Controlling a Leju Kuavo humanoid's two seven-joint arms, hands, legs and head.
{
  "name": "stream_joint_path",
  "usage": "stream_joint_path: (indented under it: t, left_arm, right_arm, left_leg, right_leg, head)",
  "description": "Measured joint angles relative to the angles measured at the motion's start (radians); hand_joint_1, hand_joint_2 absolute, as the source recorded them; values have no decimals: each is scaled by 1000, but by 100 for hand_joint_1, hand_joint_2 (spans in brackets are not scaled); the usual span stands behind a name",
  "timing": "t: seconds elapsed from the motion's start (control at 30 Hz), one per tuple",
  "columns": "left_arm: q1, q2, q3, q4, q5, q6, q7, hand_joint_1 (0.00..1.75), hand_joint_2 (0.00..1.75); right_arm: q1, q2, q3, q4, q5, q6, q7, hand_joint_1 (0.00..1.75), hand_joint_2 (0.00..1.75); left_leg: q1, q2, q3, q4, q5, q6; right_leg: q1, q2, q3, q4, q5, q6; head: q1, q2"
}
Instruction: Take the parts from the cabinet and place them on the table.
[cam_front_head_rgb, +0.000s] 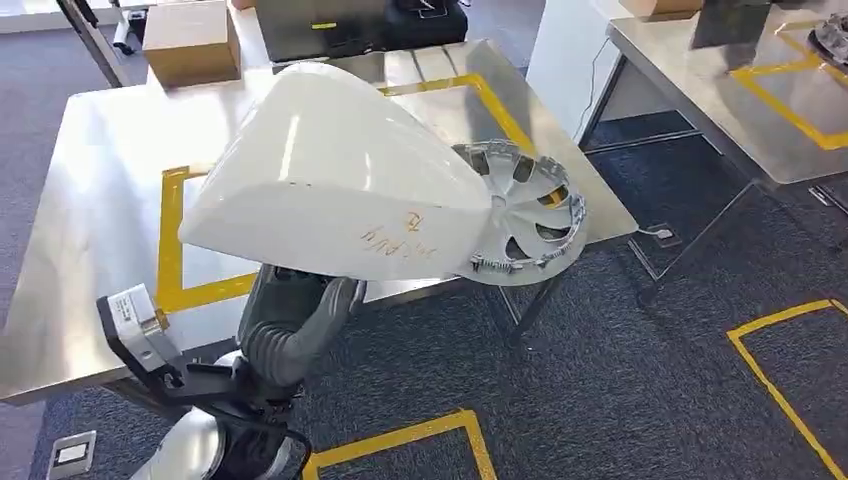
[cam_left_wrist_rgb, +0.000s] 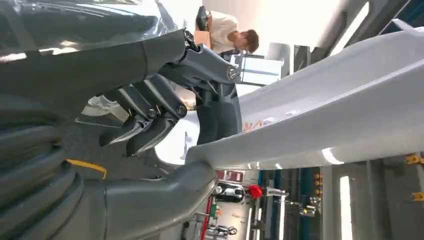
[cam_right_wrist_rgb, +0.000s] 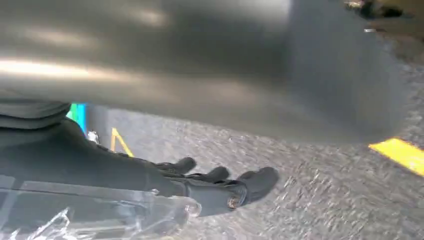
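Above the steel counter (cam_front_head_rgb: 90, 210), head view: white panel (cam_front_head_rgb: 330, 170) overlapping a silver hubcap (cam_front_head_rgb: 535, 215) at the edge. Left wrist: left hand (cam_left_wrist_rgb: 165, 107) grips the panel. Right wrist: right hand (cam_right_wrist_rgb: 200, 187), fingers outstretched, grasp unclear.

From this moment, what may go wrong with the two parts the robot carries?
1. The white panel is large and the left hand grips it only at its lower edge, so it may tip or slip.
2. The hubcap's near rim sits past the table edge, over the floor; released here, the hubcap might fall.
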Motion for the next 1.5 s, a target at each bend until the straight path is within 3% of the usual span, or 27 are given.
stream_joint_path:
  t: [0.03,0.1,0.17,0.23,0.27,0.33,0.37,0.4,0.43,0.53,0.57,0.6,0.7,0.77,0.87,0.9,0.93,0.97,1.03,1.1,1.13,1.2,1.33,1.5]
  left_arm:
    - [0,0,0,0,0,0,0,175,175]
    - [0,0,0,0,0,0,1,175,175]
    - [0,0,0,0,0,1,2,175,175]
    - [-2,0,1,-3,-1,1,2,175,175]
    - [-5,0,1,-3,-2,2,3,175,175]
    - [-1,1,2,-3,-2,2,3,175,175]
    - [2,2,2,-3,-2,4,3,175,175]
    - [2,3,2,-3,-2,5,3,175,175]
    - [2,3,2,-3,-2,5,4,175,175]
    - [2,4,2,-3,-3,6,5,175,175]
    - [2,4,1,-2,-3,6,5,175,175]
    - [0,4,2,-3,-3,6,6,175,175]
    - [0,4,2,-3,-3,7,6,175,175]
    - [-2,2,2,-6,-3,7,5,175,175]
    - [-1,1,2,-6,-5,9,5,175,175]
    - [1,1,2,-6,-6,12,2,175,175]
    - [2,1,2,-5,-6,15,2,175,175]
    - [2,1,2,-5,-7,17,0,175,175]
    - [1,1,2,-5,-9,17,-2,175,175]
    - [2,1,3,-5,-9,18,-3,175,175]
    - [2,1,5,-5,-9,19,-4,175,175]
    - [3,3,6,-5,-10,25,-5,175,175]
    - [3,4,15,-5,-16,40,-10,175,175]
    - [4,11,35,-6,-24,71,-10,175,175]
  right_arm:
    - [0,-1,0,0,0,0,0,0,0]
    - [-2,-2,0,0,0,0,-2,0,0]
    - [-1,-2,0,0,0,0,-1,0,0]
    - [1,0,0,1,0,-1,-1,0,0]
    - [-1,0,0,1,0,-2,-1,0,0]
    - [-2,2,0,1,0,-2,-1,0,0]
    - [0,3,0,1,0,-2,-1,0,0]
    - [1,4,0,1,0,-1,-1,0,0]
    - [2,4,0,1,0,-2,-1,0,0]
    - [1,5,0,1,0,-2,-1,0,0]
    - [-1,5,0,1,0,-2,-1,0,0]
    - [-2,5,0,1,0,-2,-1,0,0]
    - [-3,6,0,1,0,-2,-1,0,0]
    - [-5,6,0,2,0,-3,-1,0,0]
    - [-3,6,0,1,0,-3,0,0,0]
    - [-1,6,0,1,0,-3,0,0,0]
    - [0,6,0,1,0,-3,0,0,0]
    - [0,6,0,2,0,-3,0,0,0]
    - [0,4,0,2,0,-3,1,0,0]
    - [0,3,0,2,0,-3,2,0,0]
    - [-1,3,0,2,0,-3,2,0,0]
    - [1,5,0,2,0,-3,3,0,0]
    - [-1,5,0,2,0,-7,3,0,0]
    - [-1,4,0,2,0,-11,4,0,0]
  left_leg:
    - [1,0,9,-1,-10,-5]
    - [-1,-1,10,-4,-18,-19]
    - [1,1,14,-15,-19,-29]
    - [-2,3,22,-9,-33,-41]
    - [-1,4,1,35,-56,-44]
    - [1,4,-81,184,-113,-51]
    - [2,4,-126,253,-127,-53]
    - [2,4,-154,281,-116,-56]
    - [2,4,-158,262,-77,-57]
    - [3,7,-88,37,89,-53]
    - [-5,6,-80,36,70,-50]
    - [-5,6,-60,1,53,-40]
    - [-5,1,-62,1,49,-20]
    - [3,3,-50,-6,45,-9]
    - [2,6,-43,-5,36,-2]
    - [2,5,-39,-5,32,-1]
    - [2,4,-32,-5,26,-2]
    - [2,1,-22,-5,19,-5]
    - [2,1,3,-5,2,-11]
    - [-1,0,7,-7,-7,-23]
    - [-1,0,4,-8,-7,-28]
    - [-3,1,6,-5,-10,-23]
    - [-3,2,13,-19,-9,-26]
    - [-2,2,15,-27,-6,-34]
  right_leg:
    - [5,1,28,-72,30,-7]
    - [12,0,54,-104,-3,-14]
    - [14,3,53,-104,-11,-19]
    - [3,3,73,-129,-9,-27]
    - [1,1,82,-135,-12,-33]
    - [1,0,94,-136,-22,-39]
    - [1,0,101,-136,-28,-39]
    - [1,0,109,-136,-35,-39]
    - [0,1,120,-136,-43,-37]
    - [-3,4,159,-134,-70,-28]
    - [2,5,162,-135,-76,-20]
    - [2,6,160,-131,-82,-12]
    - [0,0,163,-139,-84,2]
    - [-1,0,146,-96,-106,12]
    - [-4,0,2,142,-189,19]
    - [-5,0,-33,181,-183,20]
    - [-5,0,-44,175,-156,19]
    - [-4,0,-33,124,-105,16]
    - [-3,1,26,-53,18,5]
    - [6,3,48,-92,10,-3]
    - [6,3,55,-107,-7,-8]
    - [3,6,54,-109,-7,-4]
    - [4,6,55,-109,-13,-13]
    - [4,5,55,-109,-13,-15]
  head:
    - [1,0]
    - [1,0]
    - [3,0]
    - [2,0]
    - [-7,0]
    - [-7,0]
    - [-8,0]
    - [-8,0]
    - [-8,0]
    - [-8,0]
    - [-9,0]
    - [-15,0]
    - [-11,0]
    - [-9,0]
    - [-4,0]
    - [-2,0]
    - [-2,0]
    - [-1,0]
    - [2,0]
    - [-2,0]
    - [1,0]
    - [-2,0]
    - [-2,0]
    - [-1,0]
